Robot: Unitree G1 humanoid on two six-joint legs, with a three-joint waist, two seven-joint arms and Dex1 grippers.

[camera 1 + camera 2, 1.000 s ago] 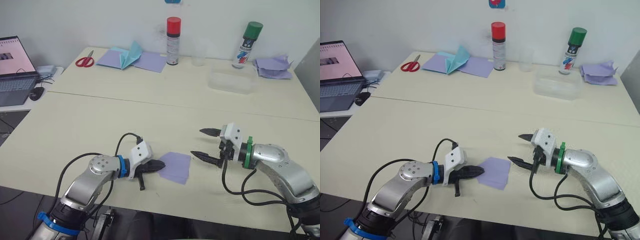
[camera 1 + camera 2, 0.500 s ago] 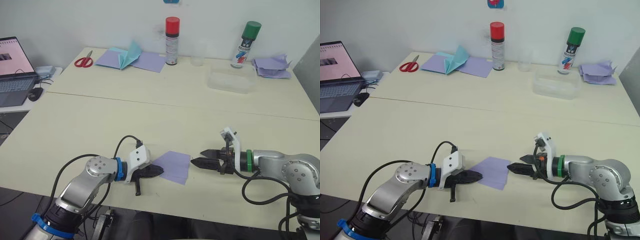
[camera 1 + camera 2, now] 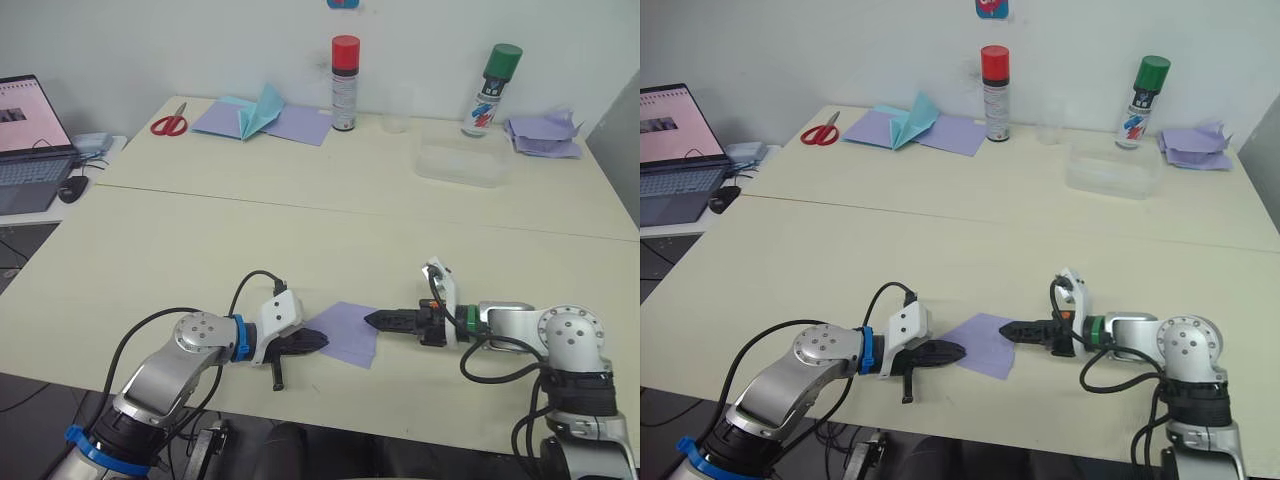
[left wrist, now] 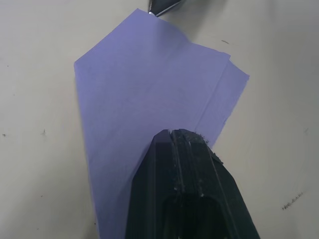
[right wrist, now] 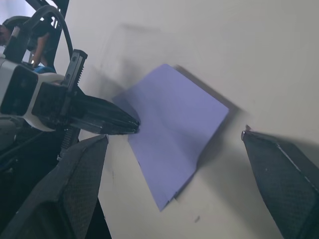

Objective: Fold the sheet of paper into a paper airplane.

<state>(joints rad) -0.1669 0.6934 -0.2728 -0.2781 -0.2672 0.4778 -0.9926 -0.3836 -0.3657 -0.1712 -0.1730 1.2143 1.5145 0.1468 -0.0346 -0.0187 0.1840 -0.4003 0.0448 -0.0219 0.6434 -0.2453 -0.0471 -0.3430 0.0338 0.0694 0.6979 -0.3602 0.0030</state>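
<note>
Right gripper [image 3: 372,319] has slid up to the folded sheet of paper [image 3: 345,332].

No text, brand, number or sign is showing legibly anywhere. The green-capped spray can [image 3: 489,90] in the upper right of the frame is carrying a label with red and blue print, too small to make out. The red-capped spray can [image 3: 344,82] at upper centre is wearing a pale label whose print cannot be read. The laptop screen [image 3: 24,112] at the far left edge is displaying rows of content that are staying unreadable. A blue object [image 3: 991,7] at the top edge is showing no readable marking.
</note>
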